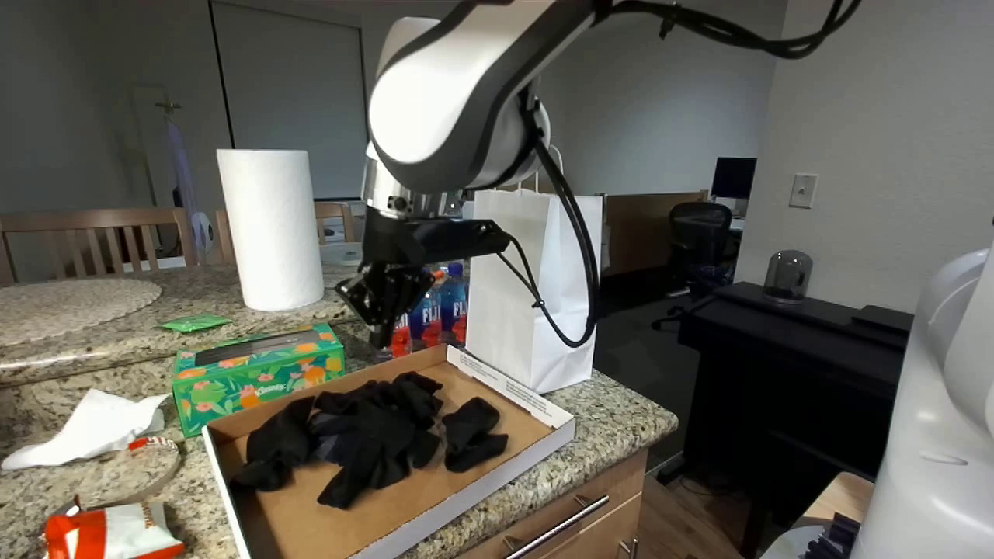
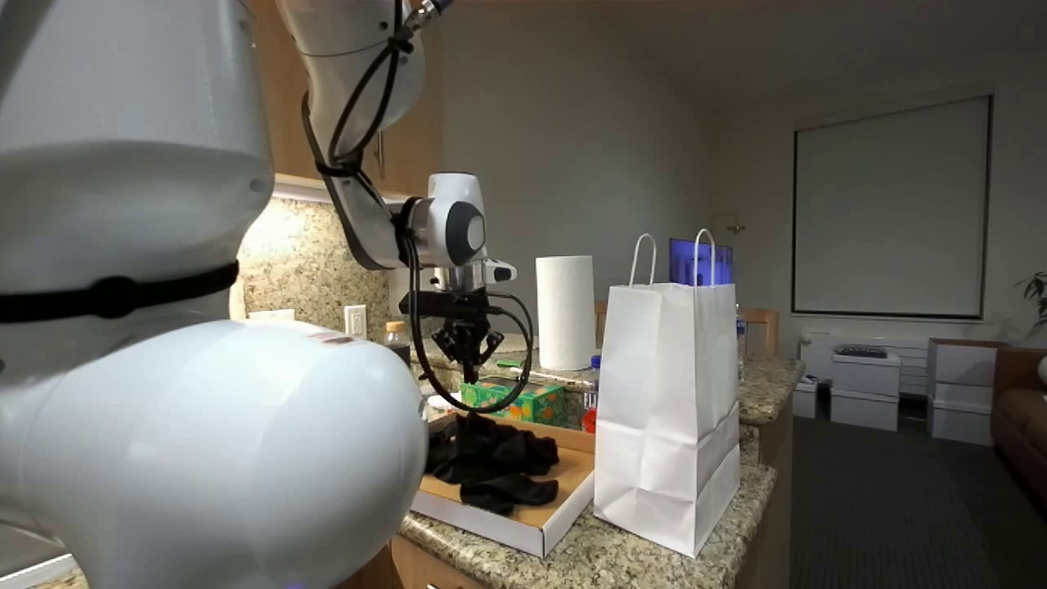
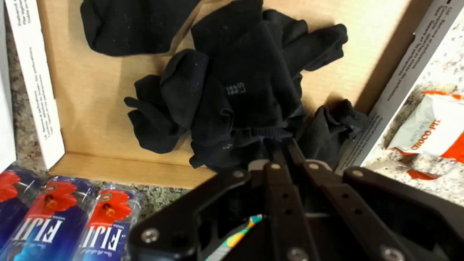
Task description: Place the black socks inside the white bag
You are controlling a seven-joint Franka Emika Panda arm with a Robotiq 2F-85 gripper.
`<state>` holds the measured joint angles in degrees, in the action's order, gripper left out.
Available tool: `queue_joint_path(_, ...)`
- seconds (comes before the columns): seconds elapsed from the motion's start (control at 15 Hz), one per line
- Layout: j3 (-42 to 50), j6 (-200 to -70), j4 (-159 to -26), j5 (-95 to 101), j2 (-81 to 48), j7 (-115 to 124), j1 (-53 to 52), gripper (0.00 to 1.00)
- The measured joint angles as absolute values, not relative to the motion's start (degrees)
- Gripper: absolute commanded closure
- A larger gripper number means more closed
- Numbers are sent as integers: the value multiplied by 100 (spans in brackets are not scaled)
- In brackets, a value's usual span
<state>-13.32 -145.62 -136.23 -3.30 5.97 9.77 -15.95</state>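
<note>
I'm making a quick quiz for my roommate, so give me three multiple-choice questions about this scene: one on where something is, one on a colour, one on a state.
1. Where are the black socks in relation to the cardboard tray?
A) under it
B) inside it
C) behind it

2. What is the main colour of the tissue box?
A) green
B) purple
C) grey

3. How is the white bag placed?
A) lying on its side
B) folded flat
C) standing upright

1 B: in the wrist view, brown cardboard shows around them.
2 A: its printed sides are chiefly green.
3 C: its base rests on the counter, its top upward.
</note>
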Motion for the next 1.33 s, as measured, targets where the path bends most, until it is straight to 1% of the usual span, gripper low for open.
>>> queue_joint_path(0.07, -1334, -14514, -13633, -427, 722, 827, -1597, 93)
queue_joint_path(0.13, -1334, -14419, -13633, -501, 826, 707, -1597, 68)
queue_joint_path(0.27, -1330, -14118, -13617, -739, 944, 430, -1605, 67)
queue_joint_path(0.47, -1319, -13649, -13561, -1189, 782, -44, -1611, 49)
queue_joint_path(0.6, -1319, -13600, -13548, -1209, 495, -87, -1608, 37)
queue_joint_path(0.93, -1323, -14024, -13399, -977, -325, -56, -1597, 4)
queue_joint_path(1.0, -1323, -14141, -13344, -869, -456, -8, -1597, 2)
queue_joint_path(1.07, -1323, -14226, -13281, -768, -576, 55, -1597, 36)
queue_joint_path(1.2, -1320, -14304, -13142, -565, -791, 182, -1597, 40)
queue_joint_path(1.33, -1320, -14380, -13028, -351, -969, 339, -1603, 54)
